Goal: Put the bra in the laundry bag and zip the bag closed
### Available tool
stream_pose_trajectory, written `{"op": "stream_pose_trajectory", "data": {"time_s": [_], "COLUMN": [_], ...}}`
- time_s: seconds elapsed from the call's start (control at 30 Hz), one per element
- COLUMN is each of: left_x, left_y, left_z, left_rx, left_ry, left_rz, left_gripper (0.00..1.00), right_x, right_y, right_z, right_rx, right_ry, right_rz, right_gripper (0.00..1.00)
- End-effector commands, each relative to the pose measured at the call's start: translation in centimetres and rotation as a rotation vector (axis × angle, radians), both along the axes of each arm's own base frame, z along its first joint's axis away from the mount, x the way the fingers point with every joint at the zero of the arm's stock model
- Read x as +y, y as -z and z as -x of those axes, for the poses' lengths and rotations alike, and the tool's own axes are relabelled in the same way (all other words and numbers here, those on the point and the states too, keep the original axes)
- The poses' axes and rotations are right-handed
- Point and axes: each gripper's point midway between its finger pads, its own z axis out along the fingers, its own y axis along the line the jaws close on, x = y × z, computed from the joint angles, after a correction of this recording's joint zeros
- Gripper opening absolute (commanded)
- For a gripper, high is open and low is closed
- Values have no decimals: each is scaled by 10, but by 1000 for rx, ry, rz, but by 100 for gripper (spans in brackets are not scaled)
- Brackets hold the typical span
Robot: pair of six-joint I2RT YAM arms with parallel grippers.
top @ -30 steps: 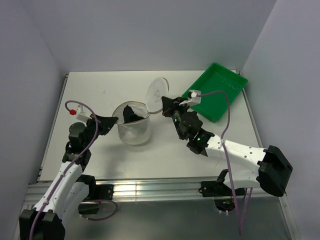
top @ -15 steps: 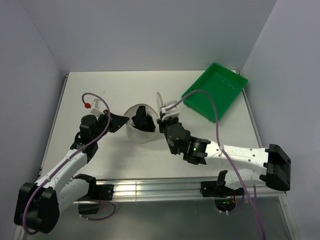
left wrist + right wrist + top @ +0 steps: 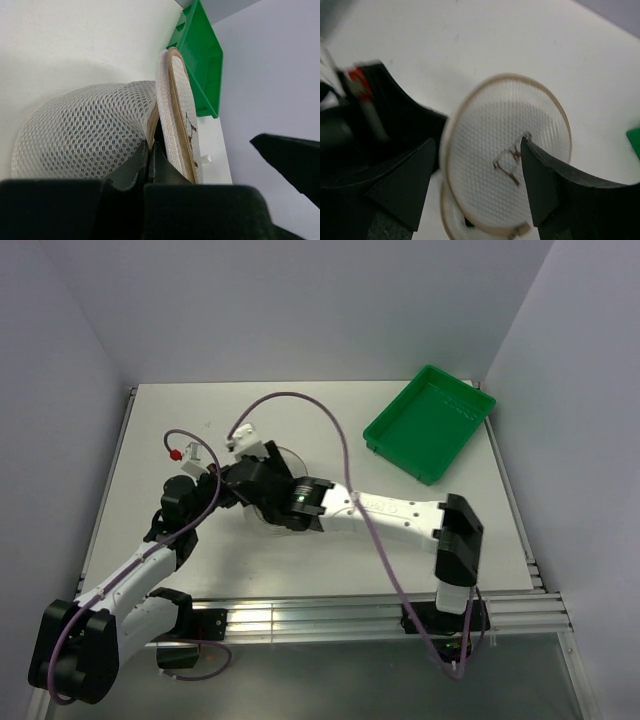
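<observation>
Left fingers [image 3: 134, 169] closed, apparently pinching the laundry bag [image 3: 85, 131] steady by its rim; right fingers [image 3: 404, 186] spread over its lid [image 3: 506, 144].

A robot lab: white table [image 3: 200, 415] inside blank walls [image 3: 300, 300].

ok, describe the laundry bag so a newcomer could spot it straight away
On the white table, look left of centre, well away from the green tray in the far right corner. The laundry bag is the round drum of see-through white mesh. Only it has tan circular rims and a disc-shaped lid.
</observation>
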Motion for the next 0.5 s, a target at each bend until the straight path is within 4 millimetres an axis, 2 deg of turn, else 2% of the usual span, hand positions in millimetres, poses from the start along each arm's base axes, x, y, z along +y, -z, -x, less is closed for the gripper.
{"op": "stream_pose_trajectory", "data": {"time_s": [0.0, 0.03, 0.07, 0.1, 0.13, 0.17, 0.2, 0.23, 0.27, 0.3, 0.33, 0.37, 0.4, 0.43, 0.47], "left_x": [-1, -1, -1, 0, 1, 1, 1, 1, 0, -1, -2, -2, -3, -2, -2], "left_y": [-25, -26, -26, -26, -27, -28, -28, -30, -31, -33, -34, -37, -38, -37, -40], "left_z": [-5, -4, -4, -5, -6, -8, -9, -11, -13, -14, -15, -17, -18, -19, -19], "left_rx": [-126, -129, -130, -131, -132, -132, -128, -130, -131, -131, -140, -145, -144, -137, -144], "left_ry": [5, 5, 3, -5, -8, -13, -18, -20, -21, -19, -16, -13, -13, -18, -17], "left_rz": [8, 9, 9, 11, 11, 10, 13, 18, 23, 34, 37, 41, 44, 38, 38], "left_gripper": [0, 0, 0, 0, 0, 0, 0, 0, 0, 0, 0, 0, 0, 0, 0], "right_x": [-42, -54, -65, -76, -83, -100, -109, -118, -130, -134, -137, -133, -135, -134, -135], "right_y": [-51, -51, -33, -51, -48, -18, -36, -27, 1, -7, 3, 25, 13, 16, 27], "right_z": [17, 10, 11, 11, 11, 10, 10, 10, 11, 12, 15, 25, 18, 20, 22], "right_rx": [87, 92, 134, 127, 144, 179, 146, 153, 209, 205, 238, 332, 322, 345, 388], "right_ry": [-33, -16, 4, 9, 12, 65, 76, 102, 144, 138, 138, 116, 101, 89, 102], "right_rz": [-235, -274, -297, -389, -430, -438, -535, -560, -585, -672, -705, -767, -865, -908, -950], "right_gripper": [76, 76, 74, 69, 67, 65, 60, 57, 53, 45, 42, 42, 43, 46, 51]}}
